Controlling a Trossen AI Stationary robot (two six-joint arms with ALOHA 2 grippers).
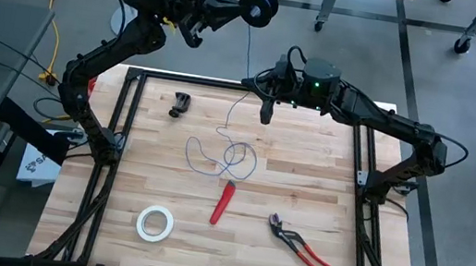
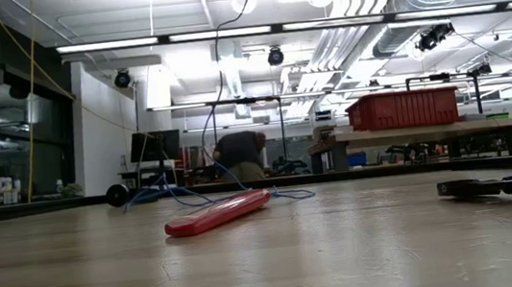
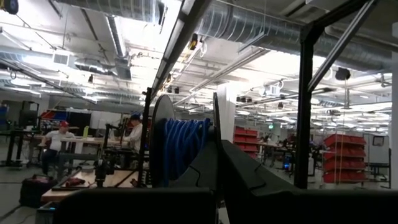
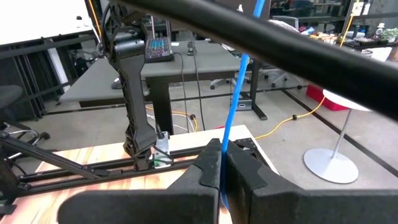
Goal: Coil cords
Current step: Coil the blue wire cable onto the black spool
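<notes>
Both claws gripped the cord gear above the bench's far edge.
The left claw point(image 1: 238, 2) was clamped on the spool point(image 1: 261, 4), raised beyond the bench point(image 1: 306, 180); the right claw point(image 4: 221, 163) pinched the blue wire point(image 1: 226, 155) (its 2 fingers together), whose loose loops lay mid-bench beside a red tool point(image 1: 224, 202).

A white tape roll point(image 1: 154, 223), red-handled pliers point(image 1: 299, 246) and a red tool point(image 1: 224, 202) lie on the wooden table point(image 1: 307, 175).
</notes>
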